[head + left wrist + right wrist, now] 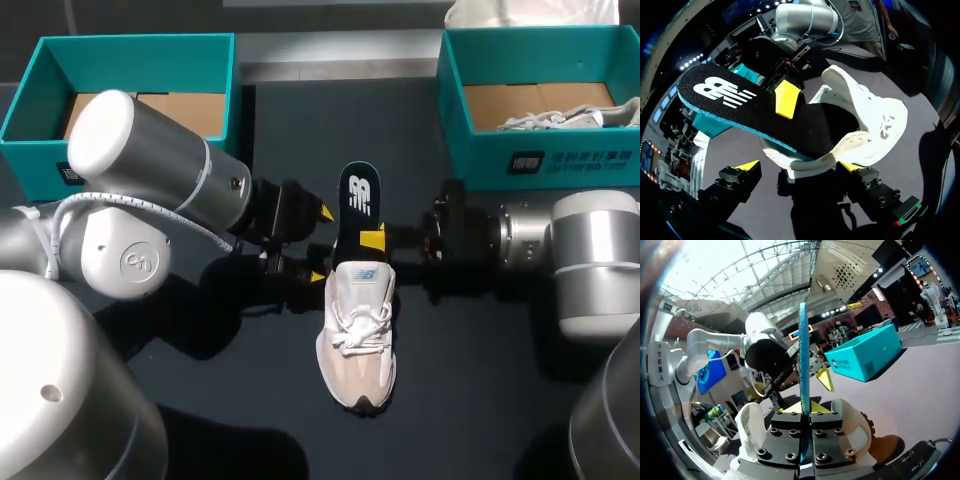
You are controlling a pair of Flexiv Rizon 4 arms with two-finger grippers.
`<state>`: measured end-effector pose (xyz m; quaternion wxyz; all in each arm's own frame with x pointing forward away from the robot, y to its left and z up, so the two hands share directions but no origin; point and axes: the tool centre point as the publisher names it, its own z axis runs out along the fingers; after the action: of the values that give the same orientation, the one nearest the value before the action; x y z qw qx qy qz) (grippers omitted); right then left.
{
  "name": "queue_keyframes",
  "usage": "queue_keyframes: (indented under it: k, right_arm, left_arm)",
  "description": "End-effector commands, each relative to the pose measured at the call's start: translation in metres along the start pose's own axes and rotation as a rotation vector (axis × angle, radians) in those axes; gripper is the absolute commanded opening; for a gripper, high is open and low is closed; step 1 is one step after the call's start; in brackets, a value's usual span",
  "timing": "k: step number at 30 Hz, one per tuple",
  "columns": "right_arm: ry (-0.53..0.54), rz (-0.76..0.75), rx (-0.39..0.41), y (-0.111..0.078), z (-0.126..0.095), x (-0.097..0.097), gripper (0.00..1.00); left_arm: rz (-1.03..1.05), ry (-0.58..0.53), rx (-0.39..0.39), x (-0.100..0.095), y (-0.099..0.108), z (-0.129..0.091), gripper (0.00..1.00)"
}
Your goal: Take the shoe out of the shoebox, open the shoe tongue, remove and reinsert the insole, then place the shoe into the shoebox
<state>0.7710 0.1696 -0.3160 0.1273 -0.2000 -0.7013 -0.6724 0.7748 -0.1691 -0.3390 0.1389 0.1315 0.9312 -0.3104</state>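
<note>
A beige and white shoe (356,335) stands on the dark table, toe toward the front edge. Its black insole (360,195) sticks up and back out of the heel opening. My right gripper (372,240) is shut on the insole just above the shoe; in the right wrist view the insole (803,350) rises edge-on from between the yellow tips (802,408). My left gripper (322,244) is open at the shoe's left. In the left wrist view its tips (800,167) stand on either side of the heel of the shoe (865,125), under the insole (735,102).
A teal shoebox (130,55) with a bare cardboard floor stands at the back left. A second teal shoebox (540,150) at the back right holds another pale shoe (570,118). Both arms close in on the shoe from the sides.
</note>
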Motion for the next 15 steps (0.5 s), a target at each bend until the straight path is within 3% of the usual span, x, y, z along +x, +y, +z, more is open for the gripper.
queue_keyframes:
  k: [1, 12, 15]
  right_arm:
    - [-0.001, 0.014, 0.021, -0.011, -0.001, 0.0, 0.0]
    - [0.0, 0.039, 0.066, -0.026, -0.005, 0.006, 0.0]
    - [-0.008, 0.032, 0.055, -0.021, -0.007, 0.006, 0.0]
  left_arm:
    - [0.001, -0.002, 0.0, 0.001, 0.0, 0.0, 1.0]
    - [0.001, -0.002, 0.0, 0.001, 0.0, 0.0, 1.0]
    - [0.001, -0.002, 0.0, 0.001, 0.0, 0.0, 1.0]
